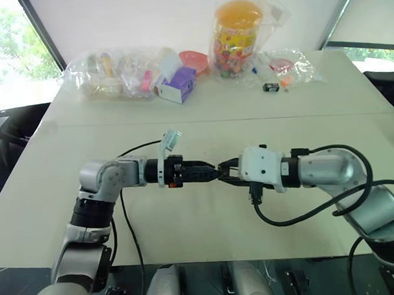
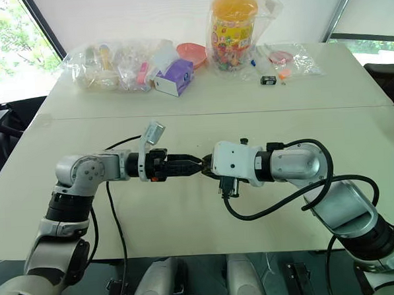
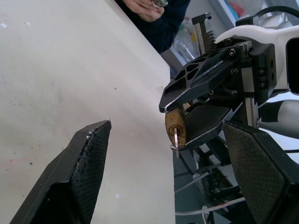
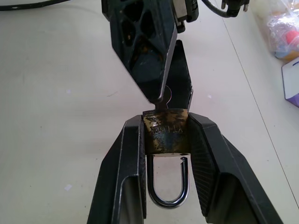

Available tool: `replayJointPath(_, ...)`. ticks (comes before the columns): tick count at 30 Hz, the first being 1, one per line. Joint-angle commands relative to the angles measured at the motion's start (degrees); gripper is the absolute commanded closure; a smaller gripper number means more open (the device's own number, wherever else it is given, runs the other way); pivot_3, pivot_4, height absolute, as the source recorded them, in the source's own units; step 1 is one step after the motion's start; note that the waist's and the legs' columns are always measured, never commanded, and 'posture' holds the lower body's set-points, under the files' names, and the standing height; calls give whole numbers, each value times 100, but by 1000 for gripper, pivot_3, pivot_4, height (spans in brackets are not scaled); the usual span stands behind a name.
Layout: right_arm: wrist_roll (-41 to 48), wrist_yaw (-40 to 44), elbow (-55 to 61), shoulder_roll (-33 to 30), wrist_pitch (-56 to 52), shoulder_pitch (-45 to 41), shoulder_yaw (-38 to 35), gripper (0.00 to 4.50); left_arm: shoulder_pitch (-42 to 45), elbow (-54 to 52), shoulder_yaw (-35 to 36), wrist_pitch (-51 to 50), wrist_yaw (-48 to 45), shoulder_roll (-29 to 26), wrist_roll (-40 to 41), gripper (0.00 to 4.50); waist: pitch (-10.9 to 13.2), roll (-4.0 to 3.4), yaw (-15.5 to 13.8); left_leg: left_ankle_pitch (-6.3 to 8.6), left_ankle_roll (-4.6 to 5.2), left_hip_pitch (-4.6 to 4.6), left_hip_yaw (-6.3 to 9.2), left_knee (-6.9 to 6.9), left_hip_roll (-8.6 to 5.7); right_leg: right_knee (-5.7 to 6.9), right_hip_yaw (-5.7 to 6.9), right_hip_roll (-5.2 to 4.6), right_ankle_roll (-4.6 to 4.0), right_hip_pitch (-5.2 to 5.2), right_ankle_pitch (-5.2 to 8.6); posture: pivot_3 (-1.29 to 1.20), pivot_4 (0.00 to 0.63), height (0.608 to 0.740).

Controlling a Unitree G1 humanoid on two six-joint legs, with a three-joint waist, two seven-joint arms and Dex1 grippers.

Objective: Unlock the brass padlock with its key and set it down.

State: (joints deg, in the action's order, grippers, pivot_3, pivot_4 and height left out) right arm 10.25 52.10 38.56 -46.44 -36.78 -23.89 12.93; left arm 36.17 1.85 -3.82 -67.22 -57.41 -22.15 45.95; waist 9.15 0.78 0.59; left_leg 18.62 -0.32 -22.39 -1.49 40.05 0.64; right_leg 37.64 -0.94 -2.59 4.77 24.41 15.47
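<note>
Padlock (image 4: 166, 132) looks small, rigid and slick; right hand (image 4: 166, 140) clamps its brass body, key (image 3: 175, 138) inserted, left hand (image 3: 175, 154) spread open.

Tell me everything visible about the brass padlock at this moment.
The padlock is a small, tarnished golden brass body with stamped lettering and a silvery shackle. One shackle leg stands free of the body, so it looks unlocked. The right gripper clamps its sides above the table. The key sits in its keyhole; the left gripper is open around it.
</note>
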Motion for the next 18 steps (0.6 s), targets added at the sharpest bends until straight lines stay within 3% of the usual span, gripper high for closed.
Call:
replayJointPath(1,-14,-22,146,-32,52,-142,-41,3804,-23,-59,-63,210,-71,29,-32,585,0,0,0,0,0,0,0,0,0,0,0,0,0,0,0,0,150,735)
replayJointPath(8,-13,-61,218,-21,-2,-148,-40,3804,-9,103,-218,442,-100,87,-160,585,0,0,0,0,0,0,0,0,0,0,-1,0,0,0,0,0,150,735)
replayJointPath(11,-15,-79,254,-13,-24,-150,-30,3804,-27,149,-309,533,-125,123,-216,1864,0,0,-1,0,0,0,0,0,0,0,-1,-1,0,0,0,0,150,735)
replayJointPath(16,-28,-103,310,-1,-74,-141,-15,3804,-25,259,-309,630,-111,191,-265,4475,0,0,-1,0,0,0,-1,0,-1,0,-1,-1,0,0,0,0,150,735)
replayJointPath(18,-33,-104,326,4,-98,-143,-14,3804,-4,313,-291,648,-100,215,-271,4475,0,0,0,0,0,0,0,0,0,0,-1,0,0,0,0,0,150,735)
